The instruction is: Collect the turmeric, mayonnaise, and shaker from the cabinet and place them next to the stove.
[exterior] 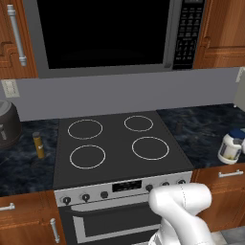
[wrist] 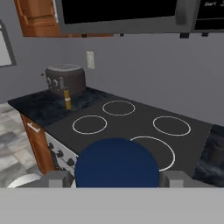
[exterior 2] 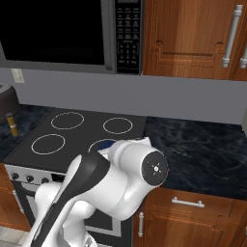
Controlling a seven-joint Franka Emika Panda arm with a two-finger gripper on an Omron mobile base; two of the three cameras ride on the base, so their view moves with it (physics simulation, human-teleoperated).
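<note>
While the turmeric [exterior: 38, 145] is seen upright on the dark counter [exterior: 21, 165] just left of the stove [exterior: 119, 143], the mayonnaise [wrist: 116, 163] is held clamped between the fingers of the gripper [wrist: 116, 177], its blue lid facing the hand camera.

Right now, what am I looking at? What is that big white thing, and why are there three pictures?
The white thing is a robot arm in a computer-made kitchen. Two pictures come from cameras behind it, left and right, looking over the stove under the microwave. The third comes from a camera on its hand. There its tool grips a jar with a dark blue lid, the mayonnaise. On the dark counter left of the stove stand a slim yellow turmeric bottle and a grey toaster.
</note>
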